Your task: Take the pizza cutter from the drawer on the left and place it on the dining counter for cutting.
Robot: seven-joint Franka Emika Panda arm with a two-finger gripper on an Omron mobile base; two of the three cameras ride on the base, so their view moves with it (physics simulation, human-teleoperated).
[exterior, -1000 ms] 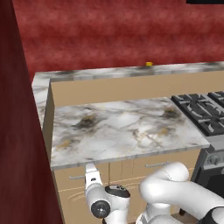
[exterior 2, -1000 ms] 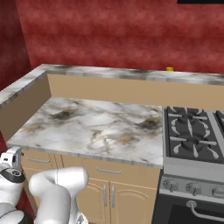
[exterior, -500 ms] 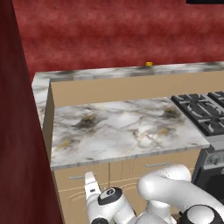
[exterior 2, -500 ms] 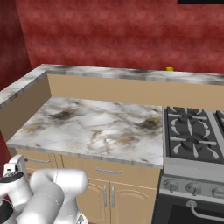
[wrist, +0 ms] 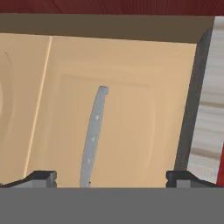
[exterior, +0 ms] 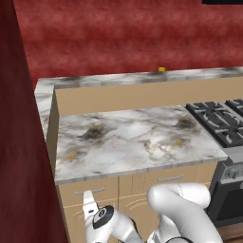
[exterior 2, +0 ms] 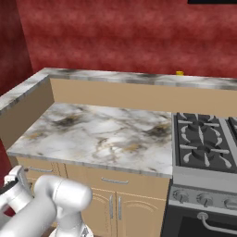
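My biggest worry is the dark red wall (exterior: 21, 142) close on the arm's left. If I pull the shallow light tan wood drawer (exterior: 88, 192) straight back, the elbow or hand could scrape that wall.

The next risk is the drawer itself. It is shut, and I judge the pizza cutter is inside it, though I can't confirm that. The white two-finger gripper (wrist: 111, 177) has its jaws spread wide and holds nothing. It hangs just short of the drawer's short silver bar handle (wrist: 93, 135), which runs across the gap between the fingertips. If the closure lands off-centre, it could slip off the bar or snag the tan cabinet door below.

Around this, the veined marble worktop (exterior: 133, 137) overhangs the drawer, so a lift taken too early would hit its edge. The dining counter's raised marble-topped ledge (exterior: 118, 78) stands behind the worktop and will need a high carry to clear. The black gas stove (exterior 2: 203, 139) lies to the right, well apart from the drawer. A small yellow cup (exterior 2: 179, 72) sits on the ledge, far from my path.
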